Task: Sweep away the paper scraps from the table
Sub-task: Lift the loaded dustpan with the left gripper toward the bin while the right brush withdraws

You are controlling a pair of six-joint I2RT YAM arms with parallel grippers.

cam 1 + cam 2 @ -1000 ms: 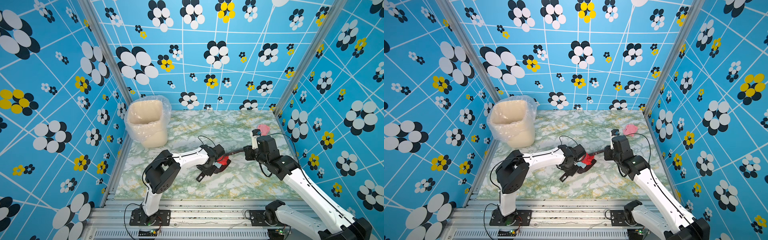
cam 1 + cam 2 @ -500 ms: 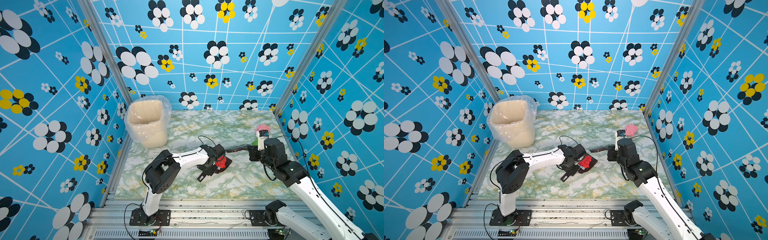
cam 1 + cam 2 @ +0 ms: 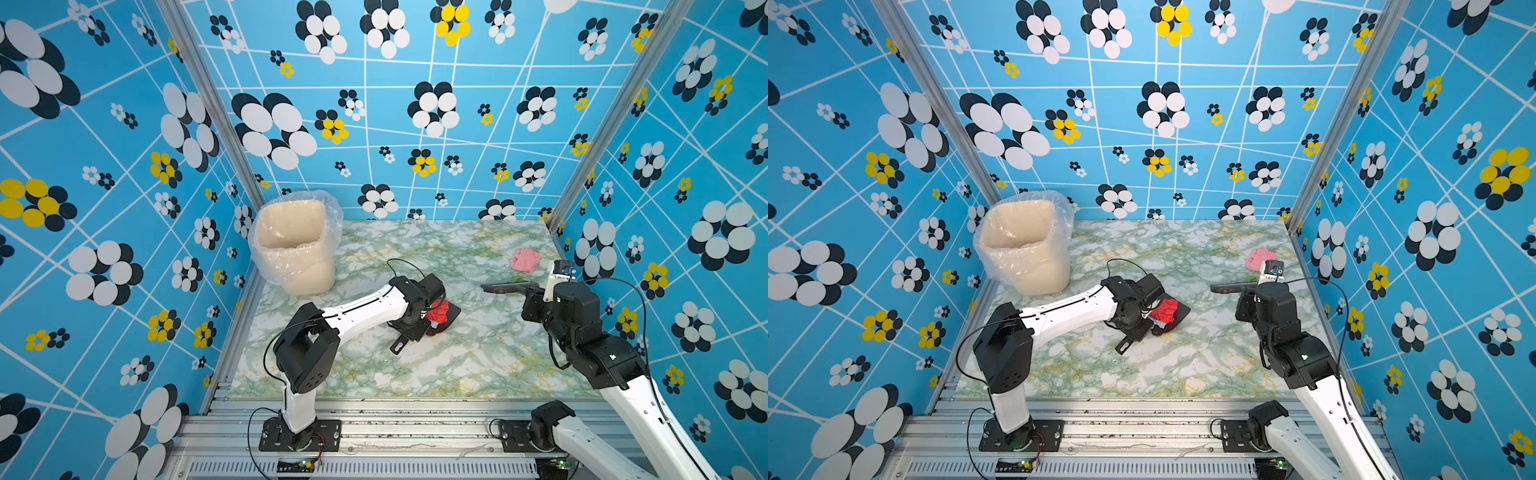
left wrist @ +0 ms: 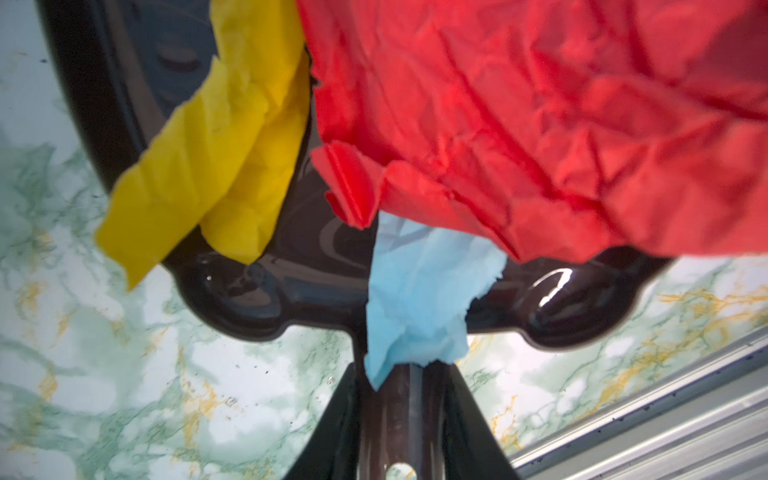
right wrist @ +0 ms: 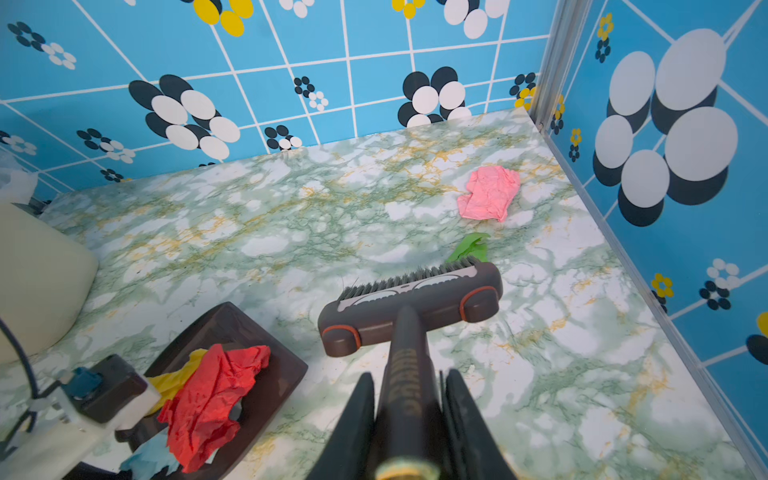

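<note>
Light, crumpled pink scrap and green scrap at the table's two o'clock likely skitter, so take them with the brush, clamped in the right gripper; left gripper clamps the loaded dustpan.

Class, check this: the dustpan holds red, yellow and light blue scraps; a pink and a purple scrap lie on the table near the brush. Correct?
No: it is a green scrap, not purple, by the brush; the right wrist view shows it. The rest holds.
</note>
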